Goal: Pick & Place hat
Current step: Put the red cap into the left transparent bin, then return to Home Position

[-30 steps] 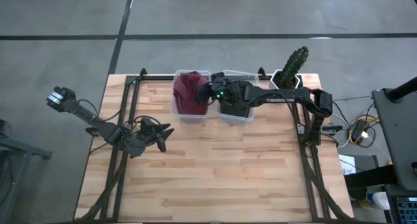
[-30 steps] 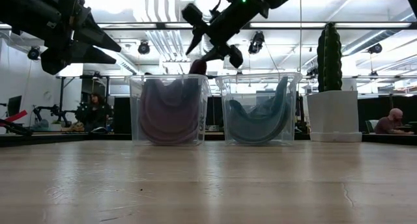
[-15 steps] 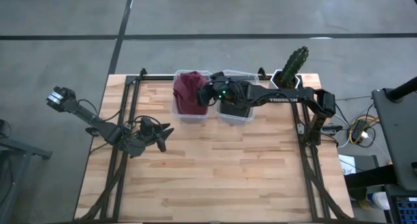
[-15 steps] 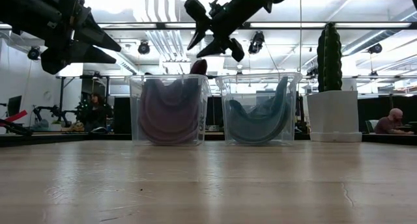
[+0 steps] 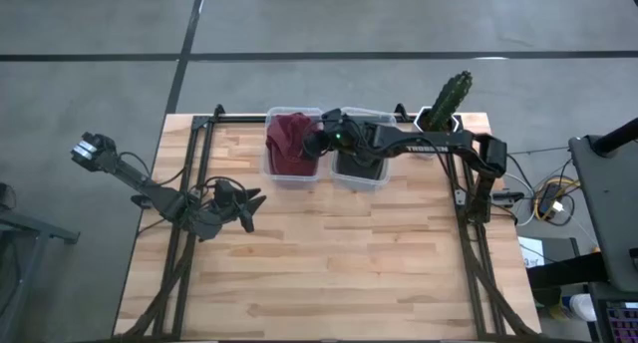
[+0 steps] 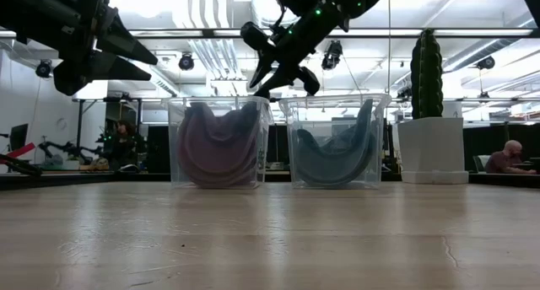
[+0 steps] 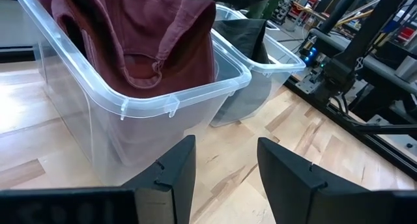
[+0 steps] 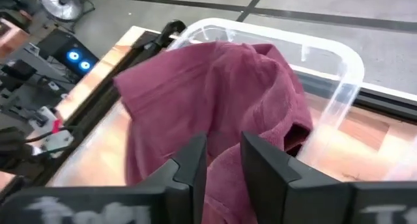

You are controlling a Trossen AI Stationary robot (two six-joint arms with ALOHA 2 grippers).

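A maroon hat (image 5: 289, 144) (image 8: 215, 100) lies crumpled in the left clear bin (image 5: 271, 169) at the table's far edge. A dark hat (image 5: 359, 167) (image 6: 337, 151) lies in the clear bin beside it. My right gripper (image 5: 315, 144) (image 8: 223, 162) is closing and points down over the maroon hat's right side, just above the bin rim (image 6: 274, 71). My left gripper (image 5: 249, 205) (image 7: 225, 165) is open and hovers over the table's left middle, facing both bins. My right gripper comes at the maroon hat's top folds (image 8: 225, 136) from above, slanting from the right, with one finger on each side of a fold. Whether the fingertips touch the cloth, I cannot tell.
A potted cactus (image 5: 447, 104) (image 6: 428, 113) stands at the far right corner beside the dark hat's bin. The near half of the wooden table (image 5: 329, 273) is bare boards. People sit in the room beyond the table.
My right gripper has come down toward the maroon hat's bin and shifted slightly toward the table's right. The hat's peak, which stood above the bin rim in the low view, no longer shows there.
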